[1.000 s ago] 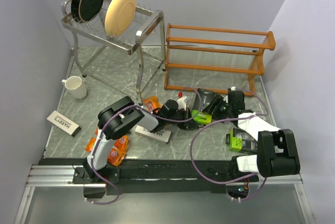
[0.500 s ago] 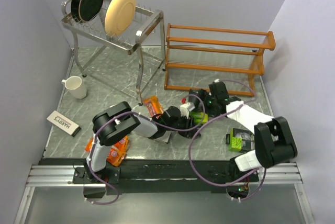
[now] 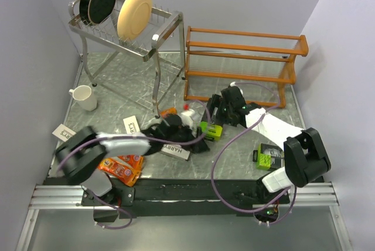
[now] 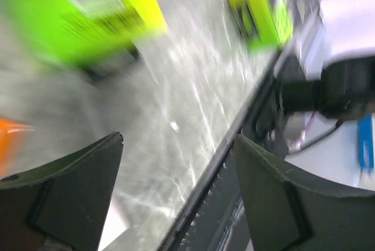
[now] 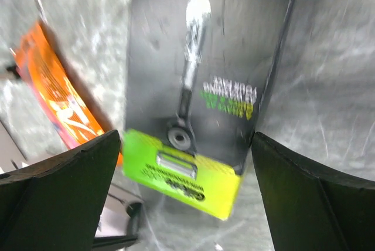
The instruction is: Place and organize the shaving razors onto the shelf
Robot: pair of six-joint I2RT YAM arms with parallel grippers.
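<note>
My right gripper (image 3: 218, 110) is open and hovers over a black-and-lime razor pack (image 3: 211, 129). In the right wrist view that pack (image 5: 193, 104) lies on the table between the spread fingers (image 5: 64, 175), untouched. My left gripper (image 3: 186, 134) is open and empty just left of the pack, its arm stretched out and blurred. The left wrist view shows blurred lime packs (image 4: 76, 22) and bare marble between the fingers (image 4: 76, 186). A second lime pack (image 3: 268, 157) lies at the right. White HARRY'S boxes (image 3: 176, 151) (image 3: 63, 132) (image 3: 132, 125) and orange packs (image 3: 120, 169) (image 3: 170, 113) lie on the table. The wooden shelf (image 3: 246, 47) stands behind.
A silver rack (image 3: 146, 43) with a black plate and a cream plate stands at the back left. A white mug (image 3: 85, 97) sits near the left wall. Walls close in on the left, back and right. An orange pack (image 5: 58, 104) lies just left of the lime pack.
My left gripper has opened and its arm has risen above the table. My right gripper has opened wide and moved left over the lime pack.
</note>
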